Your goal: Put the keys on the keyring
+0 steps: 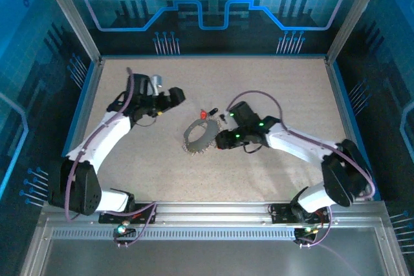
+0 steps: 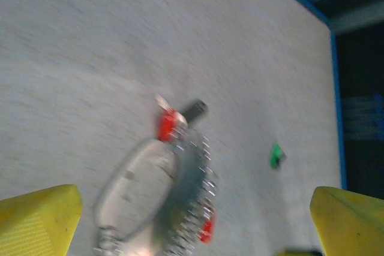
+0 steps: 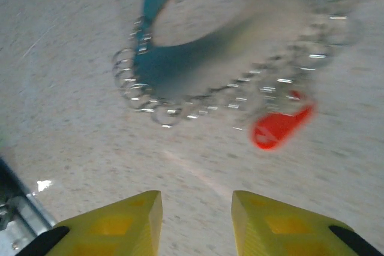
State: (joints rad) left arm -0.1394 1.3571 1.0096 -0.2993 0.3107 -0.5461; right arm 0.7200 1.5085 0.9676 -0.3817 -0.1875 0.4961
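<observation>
Keyring (image 1: 199,137) lies flat mid-table with a red key (image 3: 277,127) at its looped edge. You see the right gripper (image 3: 197,223) just beside it, fingers narrowed to a slim gap (nothing between them). The left gripper (image 2: 193,226) hangs spread wide and empty.

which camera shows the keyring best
Right wrist: the keyring is close and large, its small rings distinct, though blurred and cut at the top. Top external shows the whole keyring, tiny. Left wrist shows the keyring blurred, cut off below.
</observation>
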